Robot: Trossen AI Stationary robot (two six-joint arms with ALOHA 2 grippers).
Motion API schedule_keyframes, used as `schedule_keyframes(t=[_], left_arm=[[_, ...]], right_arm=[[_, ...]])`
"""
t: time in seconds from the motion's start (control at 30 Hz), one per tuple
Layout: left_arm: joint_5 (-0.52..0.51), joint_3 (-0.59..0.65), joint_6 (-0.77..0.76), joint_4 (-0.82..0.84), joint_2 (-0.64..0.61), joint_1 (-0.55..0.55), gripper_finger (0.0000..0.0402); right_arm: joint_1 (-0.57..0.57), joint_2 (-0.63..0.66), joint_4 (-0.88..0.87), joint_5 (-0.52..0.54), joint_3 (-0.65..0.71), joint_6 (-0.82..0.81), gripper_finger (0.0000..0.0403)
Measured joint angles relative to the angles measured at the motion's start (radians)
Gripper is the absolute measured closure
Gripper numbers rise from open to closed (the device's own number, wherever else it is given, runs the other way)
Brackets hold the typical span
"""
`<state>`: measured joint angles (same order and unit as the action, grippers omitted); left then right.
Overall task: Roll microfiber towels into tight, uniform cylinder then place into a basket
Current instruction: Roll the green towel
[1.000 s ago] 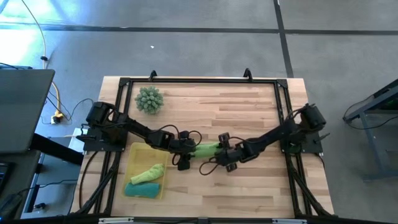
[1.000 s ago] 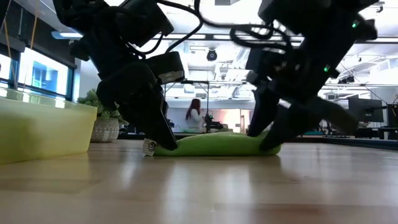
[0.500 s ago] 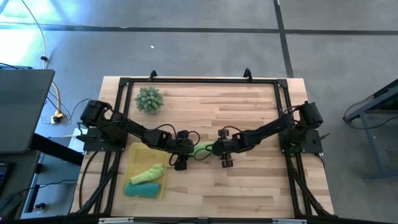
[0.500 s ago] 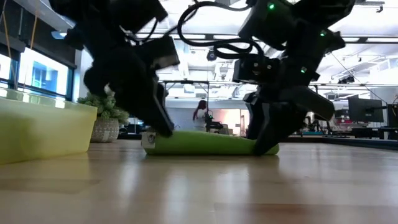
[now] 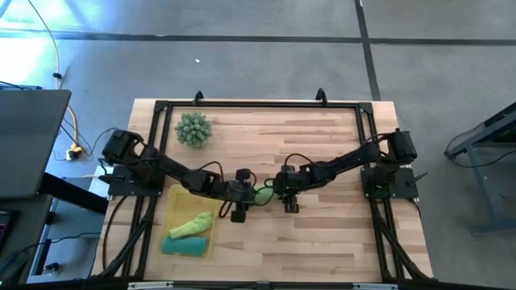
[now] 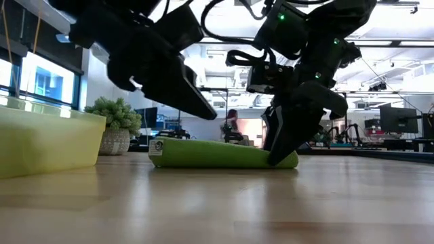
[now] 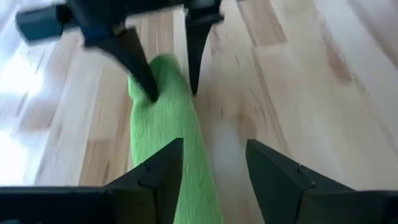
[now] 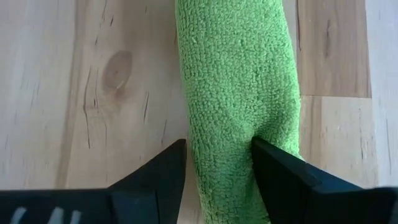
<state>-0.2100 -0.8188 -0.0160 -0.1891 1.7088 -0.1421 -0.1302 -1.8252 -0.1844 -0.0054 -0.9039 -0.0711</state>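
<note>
A lime green microfiber towel (image 5: 263, 194), rolled into a cylinder, lies lengthwise left to right on the table's middle; it also shows in the low view (image 6: 217, 154). My left gripper (image 7: 211, 146) is open and hangs above the roll's left part (image 6: 203, 112), clear of it. My right gripper (image 8: 217, 146) is part open on the roll's right end (image 6: 279, 152). The yellow basket (image 5: 171, 201) stands at the near left. In it lie a second lime green towel (image 5: 192, 224) and the teal towel (image 5: 184, 244). My right gripper pinches the rolled towel's right end (image 8: 217, 134) between its two fingers, one pressing into the roll's top, the other beside it. The fingers slant down from the table's right and lie along the roll. The cloth narrows between them. The roll lies on the table.
A spiky pale-green ball (image 5: 193, 129) stands at the far left. The basket's wall (image 6: 41, 142) rises at the left in the low view. Bare wood lies on the near and right sides of the roll. A black frame runs around the table's edges.
My left gripper has risen off the roll's left end, and the towel has stayed on the table. My right gripper has gone down a little, staying on the roll's right end.
</note>
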Motion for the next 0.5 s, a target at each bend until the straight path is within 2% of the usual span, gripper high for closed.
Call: schedule_keyframes(t=[0.23, 0.5], left_arm=[[-0.020, -0.001, 0.011, -0.152, 0.083, 0.006, 0.0209], [-0.128, -0.002, -0.003, -0.224, 0.176, 0.018, 0.0189]], right_arm=[[0.000, 0.000, 0.000, -0.001, 0.001, -0.003, 0.0229], [0.000, 0.000, 0.000, -0.008, 0.001, -0.008, 0.0229]])
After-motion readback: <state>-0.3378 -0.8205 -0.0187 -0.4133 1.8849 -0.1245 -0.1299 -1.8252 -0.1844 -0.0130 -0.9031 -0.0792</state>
